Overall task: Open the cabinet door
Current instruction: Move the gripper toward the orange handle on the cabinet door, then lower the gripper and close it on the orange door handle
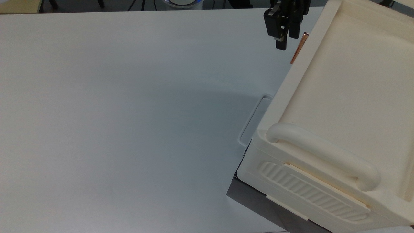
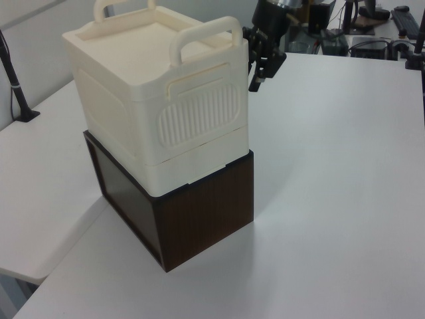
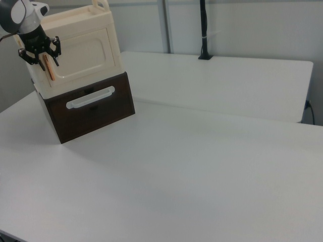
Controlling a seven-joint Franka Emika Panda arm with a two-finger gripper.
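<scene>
Cabinet (image 2: 156, 100) sits atop a dark wood-grain box (image 2: 199, 209) w/ a white drawer pull (image 3: 91, 97), near the table (image 1: 129, 113) edge at the left view's left. Cabinet door (image 3: 83, 53) is shut, facing the right view's cam, copper handle (image 3: 50, 67) at its left end. Gripper (image 3: 39, 54) is right at that handle, fingers spread a little, holding nothing; nothing between them, black pole (image 3: 203, 30) well apart at the back.
</scene>
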